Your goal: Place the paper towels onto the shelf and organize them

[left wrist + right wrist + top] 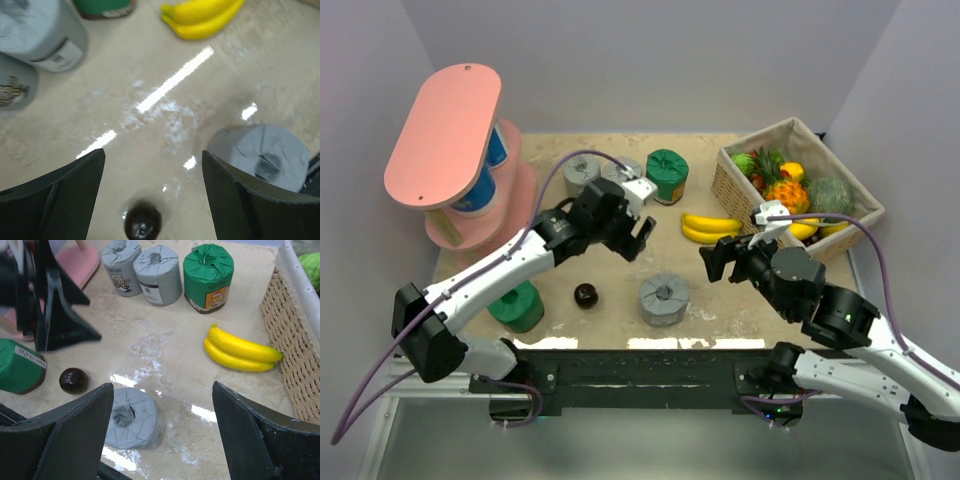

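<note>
The pink shelf [445, 135] stands at the back left, with two white-and-blue rolls [485, 185] on its middle board. Two grey rolls [120, 260] [157, 272] and a green roll [667, 176] stand at the back centre. Another green roll [516, 306] is at the front left and a third grey roll [663, 299] at the front centre. My left gripper [642, 235] is open and empty, hovering over the table beyond the dark ball [142, 225]. My right gripper [712, 258] is open and empty, above and to the right of the front grey roll [132, 420].
A bunch of bananas [710, 227] lies beside the wicker fruit basket [855, 205] at the back right. The small dark ball [586, 295] sits between the front green roll and the front grey roll. The left arm stretches across the table's left half.
</note>
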`<act>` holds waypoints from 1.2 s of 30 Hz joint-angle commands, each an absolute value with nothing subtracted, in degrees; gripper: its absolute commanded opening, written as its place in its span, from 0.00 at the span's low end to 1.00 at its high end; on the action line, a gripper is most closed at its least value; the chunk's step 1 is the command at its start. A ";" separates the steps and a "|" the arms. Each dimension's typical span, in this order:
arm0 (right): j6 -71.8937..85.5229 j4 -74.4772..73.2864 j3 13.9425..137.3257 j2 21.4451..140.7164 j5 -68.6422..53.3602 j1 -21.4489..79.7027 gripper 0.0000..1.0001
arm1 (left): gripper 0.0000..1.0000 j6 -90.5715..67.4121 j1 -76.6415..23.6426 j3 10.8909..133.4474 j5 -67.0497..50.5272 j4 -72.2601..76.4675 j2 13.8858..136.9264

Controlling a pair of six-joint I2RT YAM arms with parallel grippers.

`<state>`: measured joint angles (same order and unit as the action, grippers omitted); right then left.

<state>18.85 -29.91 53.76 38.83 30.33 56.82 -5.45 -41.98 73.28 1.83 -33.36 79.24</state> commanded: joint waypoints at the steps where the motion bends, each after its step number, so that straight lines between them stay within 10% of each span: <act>1: 20.21 -30.67 56.34 37.53 34.10 56.69 0.83 | 0.84 -6.51 -50.16 68.74 -0.09 -29.71 75.68; 24: 20.83 -30.59 59.15 31.64 42.71 56.69 0.84 | 0.79 -6.07 -68.47 66.09 0.61 -23.99 86.57; 36: 20.21 -29.88 58.27 31.64 42.63 56.69 0.84 | 0.61 -5.89 -68.47 64.69 2.72 -25.84 91.14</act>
